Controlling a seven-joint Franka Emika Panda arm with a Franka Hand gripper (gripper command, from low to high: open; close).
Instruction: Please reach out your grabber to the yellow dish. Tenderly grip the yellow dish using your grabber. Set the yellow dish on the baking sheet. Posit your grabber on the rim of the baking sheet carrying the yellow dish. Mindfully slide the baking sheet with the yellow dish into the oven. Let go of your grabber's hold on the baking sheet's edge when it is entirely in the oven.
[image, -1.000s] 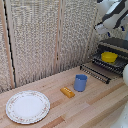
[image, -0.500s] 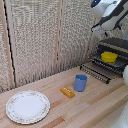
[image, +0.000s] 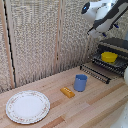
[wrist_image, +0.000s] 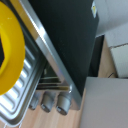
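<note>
Little differs from half a second ago: the arm (image: 102, 15) stays raised at upper right, above the oven (image: 114, 47). At lower left the plate (image: 27, 106) sits near the table's back edge; block (image: 67, 92) and cup (image: 80, 82) stand mid-frame, bare wood around them. At right, the dish (image: 109, 57) rests on the sheet (image: 100, 67). Grip is open.

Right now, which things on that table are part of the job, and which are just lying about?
Part of the job: yellow bowl, rack it sits on, oven, gripper.

Lying about: blue cup, orange block, white plate.
</note>
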